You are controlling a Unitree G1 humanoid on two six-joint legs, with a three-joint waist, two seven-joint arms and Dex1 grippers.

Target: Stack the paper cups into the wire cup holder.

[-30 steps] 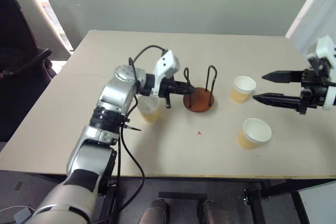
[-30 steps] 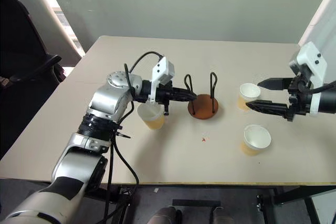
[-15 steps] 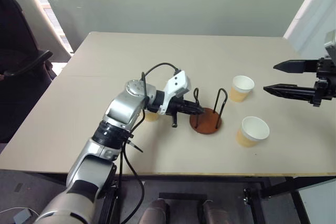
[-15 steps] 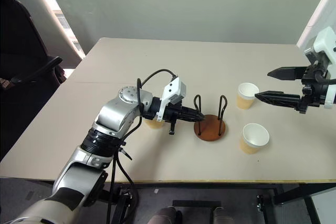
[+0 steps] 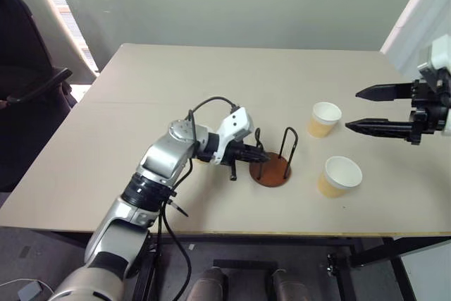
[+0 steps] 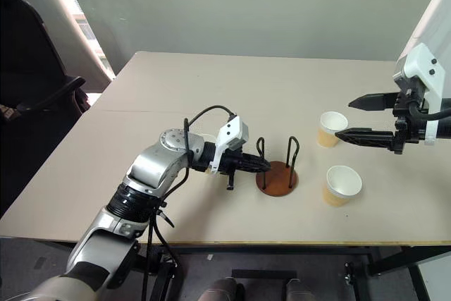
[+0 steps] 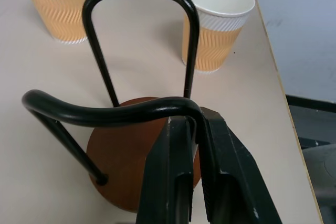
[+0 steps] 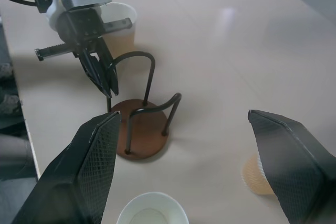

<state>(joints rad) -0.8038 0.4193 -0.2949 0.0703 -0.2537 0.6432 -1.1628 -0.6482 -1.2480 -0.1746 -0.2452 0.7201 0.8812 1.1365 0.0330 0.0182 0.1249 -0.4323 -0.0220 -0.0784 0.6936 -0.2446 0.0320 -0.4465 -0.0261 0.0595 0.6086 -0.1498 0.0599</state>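
Note:
The wire cup holder, a reddish-brown disc with two black arches, stands mid-table. My left gripper is shut on the holder's nearer arch, close to its top. Two paper cups stand upright to the holder's right, one farther back and one nearer the front edge. A third paper cup stands behind my left wrist, mostly hidden in the head views. My right gripper hangs open and empty above the table, just right of the farther cup.
The beige table has its front edge just in front of the holder and the nearer cup. A black chair stands off the table's left side. A white panel rises at the far right.
My left gripper has drawn the holder toward the table's front edge, and its wrist now covers the third cup. The right gripper has stayed open in about the same place.

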